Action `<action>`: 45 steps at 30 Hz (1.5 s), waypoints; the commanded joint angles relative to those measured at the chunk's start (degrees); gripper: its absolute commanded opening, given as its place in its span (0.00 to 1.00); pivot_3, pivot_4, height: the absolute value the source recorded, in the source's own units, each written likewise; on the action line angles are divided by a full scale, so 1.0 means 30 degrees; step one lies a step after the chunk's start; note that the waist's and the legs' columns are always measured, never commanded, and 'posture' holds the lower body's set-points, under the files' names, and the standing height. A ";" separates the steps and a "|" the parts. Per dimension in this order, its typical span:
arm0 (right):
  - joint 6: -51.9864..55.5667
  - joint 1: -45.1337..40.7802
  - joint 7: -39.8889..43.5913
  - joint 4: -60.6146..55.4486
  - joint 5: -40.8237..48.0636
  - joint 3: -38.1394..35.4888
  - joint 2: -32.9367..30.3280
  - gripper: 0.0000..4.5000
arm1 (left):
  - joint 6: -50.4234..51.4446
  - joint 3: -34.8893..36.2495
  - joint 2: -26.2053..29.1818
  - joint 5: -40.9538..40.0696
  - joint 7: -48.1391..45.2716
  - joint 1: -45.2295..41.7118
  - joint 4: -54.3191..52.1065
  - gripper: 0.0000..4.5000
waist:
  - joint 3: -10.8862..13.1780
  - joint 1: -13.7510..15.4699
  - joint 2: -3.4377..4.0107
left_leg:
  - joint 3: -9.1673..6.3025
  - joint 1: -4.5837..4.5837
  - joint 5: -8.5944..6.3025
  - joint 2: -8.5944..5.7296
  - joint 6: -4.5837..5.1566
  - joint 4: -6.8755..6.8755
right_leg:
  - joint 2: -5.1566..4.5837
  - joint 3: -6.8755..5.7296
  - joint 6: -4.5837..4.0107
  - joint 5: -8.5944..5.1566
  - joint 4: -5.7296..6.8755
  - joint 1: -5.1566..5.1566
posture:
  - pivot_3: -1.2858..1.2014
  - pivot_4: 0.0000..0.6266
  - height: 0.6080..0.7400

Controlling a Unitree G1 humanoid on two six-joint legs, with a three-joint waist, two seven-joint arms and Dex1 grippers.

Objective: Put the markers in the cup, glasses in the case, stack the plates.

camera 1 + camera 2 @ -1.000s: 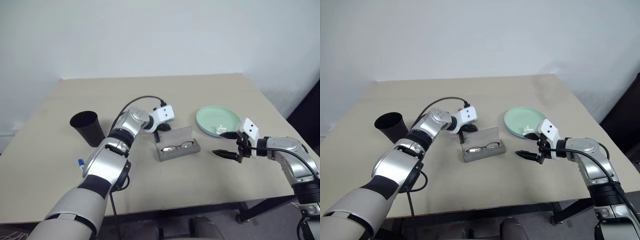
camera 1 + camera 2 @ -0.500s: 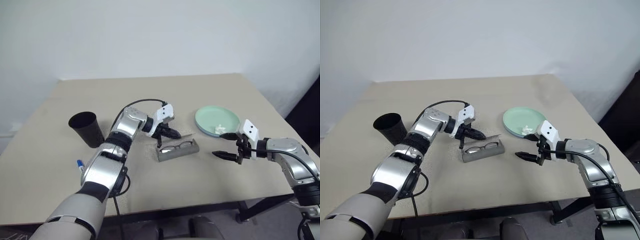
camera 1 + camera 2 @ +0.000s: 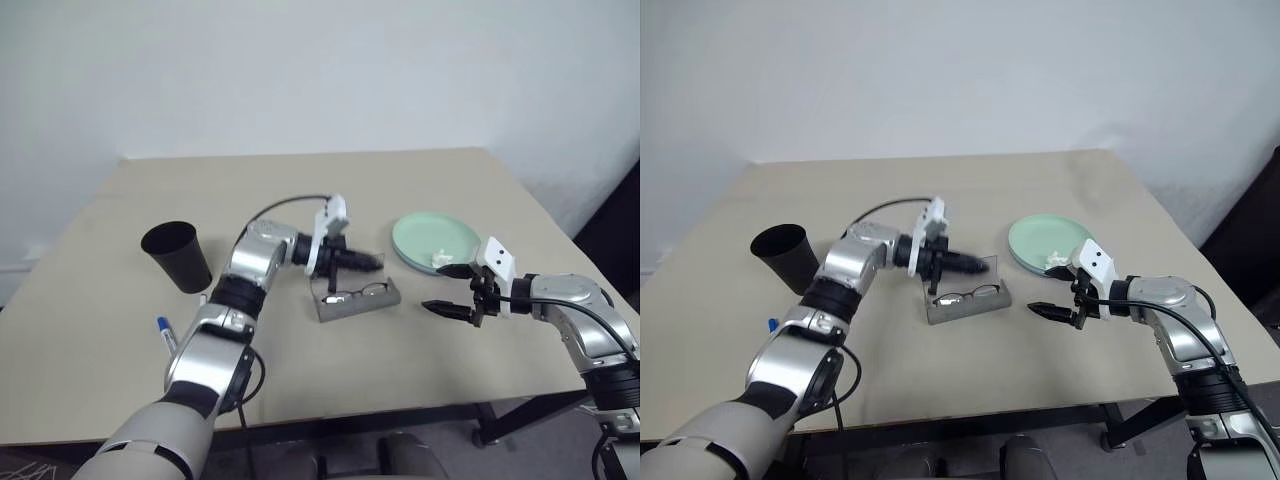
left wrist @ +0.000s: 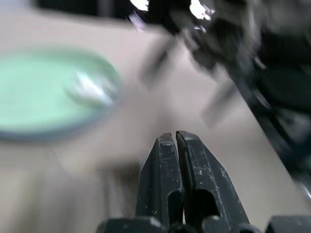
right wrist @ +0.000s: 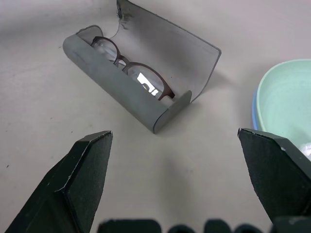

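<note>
**Over the case: glasses stowed, lid not yet shut**

Above the back edge of the case (image 3: 355, 296), the left gripper (image 3: 372, 263) hangs with its two black fingers pressed together and nothing between them, pointing toward the plates. It sits just over the raised lid. Whether it touches the lid cannot be told from these views.

Beside the case, on the side toward the plates, the right gripper (image 3: 447, 290) is held low over the tabletop (image 3: 300, 180) with its fingers spread wide and empty. It is near the case but clear of it.

Case status:
- The glasses (image 5: 131, 63) lie inside the case, lenses facing up the open shell.
- The hinged lid stands up behind them, so the case is open.

Other task items, placed from the case:
- The mint green plate (image 3: 435, 240) sits beyond the case on the right-gripper side, stacked on the light blue plate (image 5: 253, 109), whose rim shows beneath it. A small white scrap (image 3: 441, 258) lies on the green plate.
- The cup (image 3: 177, 256) stands well apart on the opposite side.
- A marker (image 3: 165, 333) with a blue cap lies on the tabletop on the near side of the cup, outside it.

Judgement: the step in hand is the glasses-and-case step, nearly complete. If the lid is to be shut, the next move calls for a downward push on its upper edge. The markers remain to be put in the cup.
</note>
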 commanded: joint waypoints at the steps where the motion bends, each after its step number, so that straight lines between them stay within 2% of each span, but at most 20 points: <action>1: -0.0053 -0.0296 -0.0081 -0.0469 0.0159 -0.0363 -0.0046 1.00 | -0.2811 0.0191 0.0144 0.1365 0.4070 -0.1207 0.2576 0.00 | -0.0001 -0.0048 0.0001 | 0.0006 0.0025 0.0000 0.0001 -0.0001 -0.0002 | 0.0000 0.0003 0.0000 0.0000 0.0000 0.0018 | 0.52 0.00 1.00; 6: -0.0058 -0.0305 -0.0133 -0.0472 0.0147 -0.0334 0.0045 1.00 | -0.6323 -0.2557 0.0741 0.5372 0.7658 -0.1948 0.6352 0.00 | 0.0000 -0.0042 0.0000 | 0.0011 0.0034 0.0001 -0.0009 -0.0002 -0.0002 | 0.0002 0.0005 -0.0002 0.0004 0.0003 0.0024 | 0.52 0.00 1.00; 11: 0.0003 -0.0193 -0.0245 -0.0575 0.0165 -0.0383 0.0108 1.00 | -0.7595 -0.3169 0.0571 0.6125 0.7098 -0.1894 0.7892 0.00 | 0.0001 0.0065 -0.0002 | 0.0007 -0.0007 -0.0002 -0.0021 0.0000 -0.0003 | -0.0002 0.0006 0.0003 0.0006 -0.0022 0.0009 | 0.52 0.00 1.00; 16: 0.0093 0.0084 -0.0347 -0.0805 0.0227 -0.0495 0.0055 1.00 | -0.6442 -0.2015 0.0285 0.4157 0.2630 -0.1530 0.6929 0.00 | 0.0001 0.0222 -0.0002 | 0.0005 -0.0052 -0.0007 -0.0027 0.0010 -0.0003 | -0.0008 0.0002 0.0007 0.0005 -0.0031 -0.0021 | 0.52 0.00 1.00; 22: 0.0147 0.0202 -0.0437 -0.0905 0.0277 -0.0480 0.0079 1.00 | -0.5426 -0.2447 0.0612 0.3889 0.0268 -0.0203 0.4734 0.00 | 0.0000 0.0192 -0.0001 | 0.0010 -0.0044 -0.0006 -0.0021 0.0010 -0.0002 | -0.0007 0.0005 0.0006 0.0005 -0.0021 -0.0020 | 0.52 0.00 1.00; 31: 0.0115 -0.0028 -0.0373 -0.0785 0.0237 -0.0367 0.0156 1.00 | -0.5278 -0.4487 0.1239 0.5258 0.0141 0.2379 0.1317 0.00 | -0.0007 0.0152 0.0003 | 0.0011 0.0007 -0.0006 -0.0012 0.0009 -0.0002 | -0.0007 0.0009 0.0005 0.0005 -0.0010 0.0023 | 0.52 0.00 1.00; 36: 0.0132 -0.0047 -0.0342 -0.0804 0.0227 -0.0355 0.0135 1.00 | -0.3953 -0.3383 0.0784 0.3901 0.0765 0.2175 0.0792 0.00 | -0.0006 0.0169 0.0003 | 0.0016 0.0028 -0.0005 -0.0011 0.0010 0.0002 | -0.0007 0.0009 0.0006 0.0005 -0.0007 0.0039 | 0.52 0.00 1.00; 39: 0.0161 -0.0087 -0.0376 -0.0836 0.0216 -0.0337 0.0156 1.00 | -0.3017 -0.1526 0.0138 0.2342 0.2267 0.1716 0.0435 0.00 | -0.0003 0.0188 -0.0001 | 0.0010 0.0021 -0.0005 -0.0011 0.0011 0.0012 | -0.0007 0.0007 0.0006 0.0006 -0.0004 0.0035 | 0.52 0.00 1.00; 42: 0.0155 -0.0117 -0.0409 -0.0865 0.0218 -0.0374 0.0142 1.00 | -0.2504 0.0156 -0.0318 0.1895 0.6040 0.1379 0.0068 0.00 | -0.0003 0.0188 -0.0002 | 0.0003 0.0008 -0.0006 -0.0007 0.0010 0.0011 | -0.0008 0.0006 0.0010 0.0007 -0.0012 0.0017 | 0.52 0.00 1.00; 45: 0.0153 -0.0077 -0.0425 -0.0902 0.0233 -0.0448 0.0084 1.00 | -0.2610 0.0927 -0.0447 0.2613 1.0312 0.1861 -0.1327 0.00 | -0.0003 0.0136 -0.0001 | 0.0007 0.0007 -0.0007 0.0004 0.0008 -0.0011 | -0.0009 0.0007 0.0008 0.0010 -0.0010 -0.0003 | 0.52 0.00 1.00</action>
